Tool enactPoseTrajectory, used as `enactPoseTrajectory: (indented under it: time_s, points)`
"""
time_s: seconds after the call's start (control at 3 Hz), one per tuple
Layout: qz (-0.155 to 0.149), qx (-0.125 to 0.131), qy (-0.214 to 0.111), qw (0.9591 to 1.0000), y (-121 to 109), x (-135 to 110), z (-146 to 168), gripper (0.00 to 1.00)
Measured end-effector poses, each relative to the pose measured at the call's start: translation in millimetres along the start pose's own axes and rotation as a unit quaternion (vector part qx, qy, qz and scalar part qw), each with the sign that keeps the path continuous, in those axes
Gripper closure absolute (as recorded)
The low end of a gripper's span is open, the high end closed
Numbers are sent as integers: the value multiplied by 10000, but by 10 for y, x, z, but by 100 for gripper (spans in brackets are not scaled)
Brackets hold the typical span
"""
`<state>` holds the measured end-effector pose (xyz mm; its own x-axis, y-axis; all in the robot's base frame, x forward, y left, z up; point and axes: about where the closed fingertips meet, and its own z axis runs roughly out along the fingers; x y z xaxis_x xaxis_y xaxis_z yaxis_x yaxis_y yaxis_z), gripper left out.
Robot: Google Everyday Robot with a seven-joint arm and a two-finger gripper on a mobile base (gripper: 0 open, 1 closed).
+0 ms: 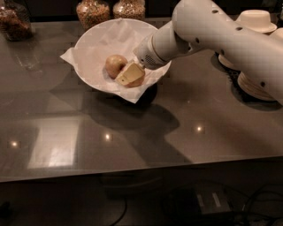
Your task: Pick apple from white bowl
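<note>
The robot's beige-tipped gripper [129, 75] sits inside the large white paper-lined bowl [90, 42], covering most of the small reddish apple [137, 82]. Whether it grasps the fruit cannot be told. A paler yellow-green apple [115, 65] lies just beside it.

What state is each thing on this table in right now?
white bowl: upright, paper-lined.
apple: in the bowl, largely hidden.
paler apple: loose in the bowl, uncovered.
gripper: down in the bowl, over the apple.
glass jars: upright, filled.
beige bowls: stacked.
</note>
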<state>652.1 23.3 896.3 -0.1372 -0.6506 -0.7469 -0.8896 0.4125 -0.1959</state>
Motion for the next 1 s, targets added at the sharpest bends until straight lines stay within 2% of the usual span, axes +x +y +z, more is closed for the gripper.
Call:
enactPoseTrajectory:
  time_s: [0.67,1.0]
  points:
    - [116,60,309,9994,-19,251,115,29]
    - [121,48,336,9994,-51,273,192,30]
